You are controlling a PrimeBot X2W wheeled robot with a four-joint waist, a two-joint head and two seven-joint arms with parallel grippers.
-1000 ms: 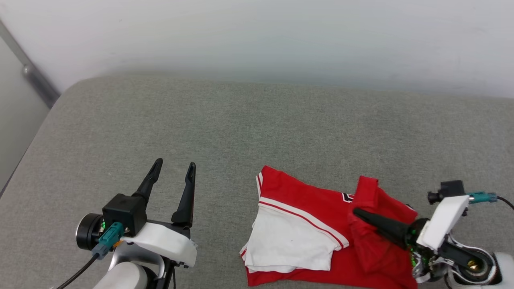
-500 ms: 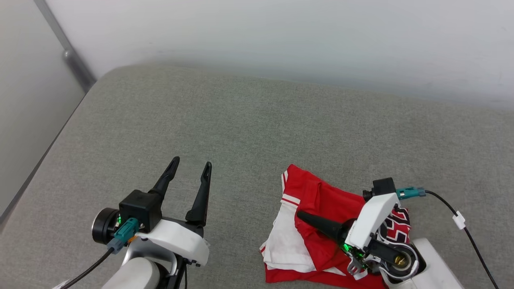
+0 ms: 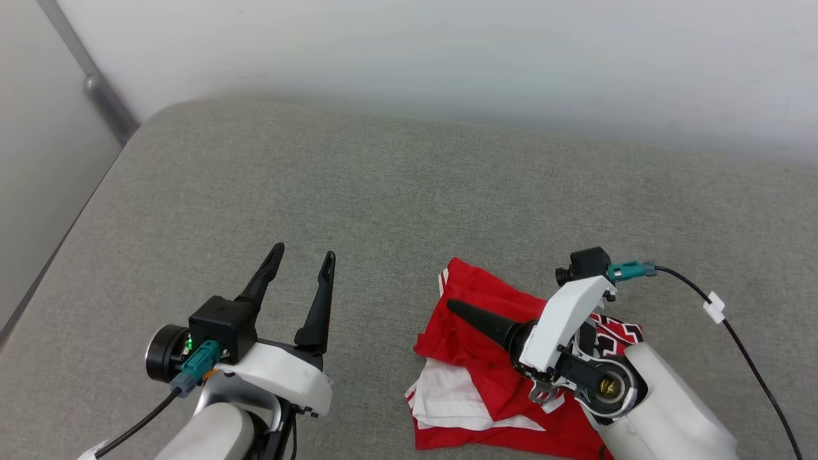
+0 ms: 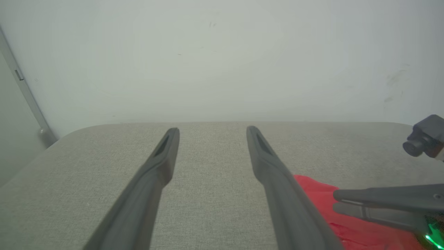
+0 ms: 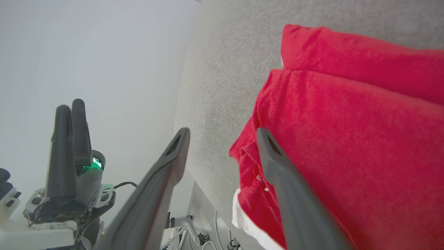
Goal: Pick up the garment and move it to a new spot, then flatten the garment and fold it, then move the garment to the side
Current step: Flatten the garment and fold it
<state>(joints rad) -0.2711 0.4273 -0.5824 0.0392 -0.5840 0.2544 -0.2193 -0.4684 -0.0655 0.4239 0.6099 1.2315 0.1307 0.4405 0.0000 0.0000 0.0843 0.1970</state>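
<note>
Near edge, head view: left pincer low on the left, fingers spread, nothing between them. It hangs over bare grey cushion, well apart from the garment.

Right pincer lies across the garment's upper fold, pointing left. Head view gives one dark finger, so the gap can't be read there. Right wrist view settles it: right pincer stands open, one finger over bare cushion, the other lying along the red cloth. Nothing is clamped.

Left wrist view catches the right pincer side-on, its two fingers stacked with a thin gap, over a corner of the red garment. The left pincer has only cushion between its fingers. Right wrist view shows the left pincer edge-on, fingers overlapping.

The garment sits bunched at the lower right of the cushion, red folds over a white panel, with striped trim at its far corner.

Writing: black, white-outlined lettering shows beside the right wrist, crumpled and part hidden, not readable. A white tag on the black cable looks blank.

Fittings: teal connector and small wrist camera on the right arm; the camera also shows in the left wrist view.

Far: pale wall, grey rail slanting at the left.
</note>
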